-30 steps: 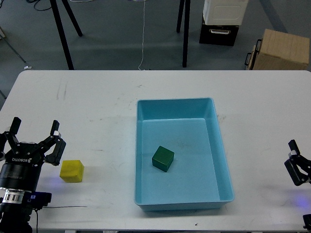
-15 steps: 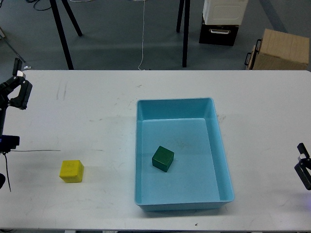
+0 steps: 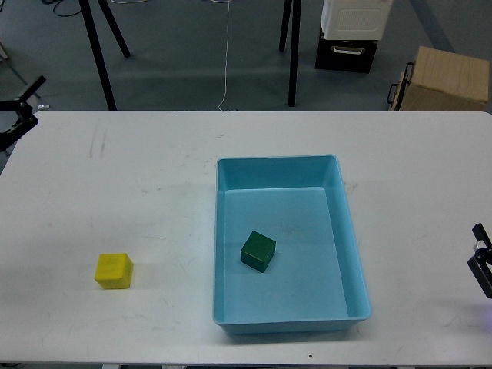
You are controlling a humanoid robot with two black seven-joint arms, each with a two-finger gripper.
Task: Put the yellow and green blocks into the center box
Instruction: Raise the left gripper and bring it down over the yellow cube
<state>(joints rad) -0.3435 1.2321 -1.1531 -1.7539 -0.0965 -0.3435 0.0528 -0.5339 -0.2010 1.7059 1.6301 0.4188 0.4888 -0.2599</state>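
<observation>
Two blocks. Green block: inside blue box. Yellow block: on table, well left of box; likely light, rigid; grasp opposite flat faces. Left gripper, right gripper: at frame edges, jaws indiscernible.

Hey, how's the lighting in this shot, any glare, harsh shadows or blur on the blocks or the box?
Head view: even, soft lighting; the white table is bright but without a hard glare spot. The yellow block and green block look sharp, each casting only a faint shadow. The blue box has mild shading along its inner walls. The right gripper is cut off at the frame edge.
</observation>
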